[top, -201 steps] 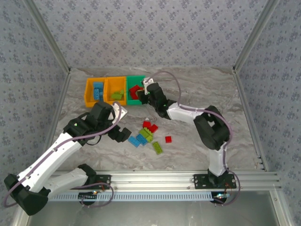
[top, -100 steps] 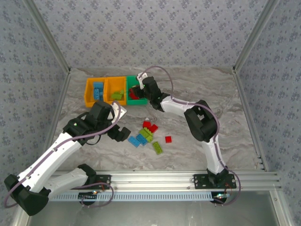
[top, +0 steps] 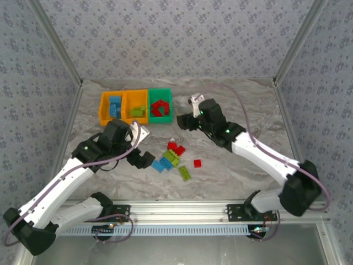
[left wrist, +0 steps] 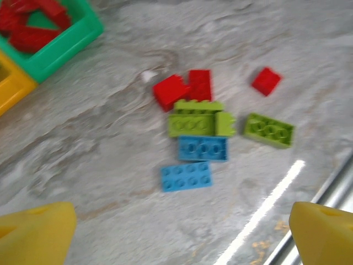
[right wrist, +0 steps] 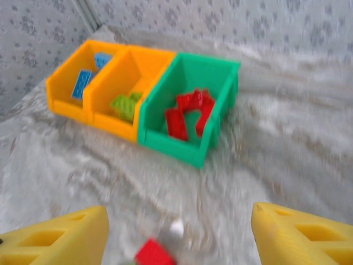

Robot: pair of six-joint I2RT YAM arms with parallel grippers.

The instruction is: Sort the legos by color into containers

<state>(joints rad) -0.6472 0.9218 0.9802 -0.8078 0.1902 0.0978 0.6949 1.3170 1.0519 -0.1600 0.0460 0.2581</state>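
Right of the green bin point(top: 161, 119), we logged the right gripper point(top: 182, 122) partly open, empty, clear of its rim. Below the bin, loose legos point(top: 172, 157) lay on bare table point(top: 231, 99); left gripper point(top: 142, 159) beside them, fully parted, empty.

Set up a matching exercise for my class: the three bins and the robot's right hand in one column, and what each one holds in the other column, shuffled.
Column 1
1. green bin
2. middle orange bin
3. left orange bin
4. right hand

Column 2
A. blue bricks
B. nothing, it is open
C. red bricks
D. lime green bricks

Pairs: 1-C, 2-D, 3-A, 4-B
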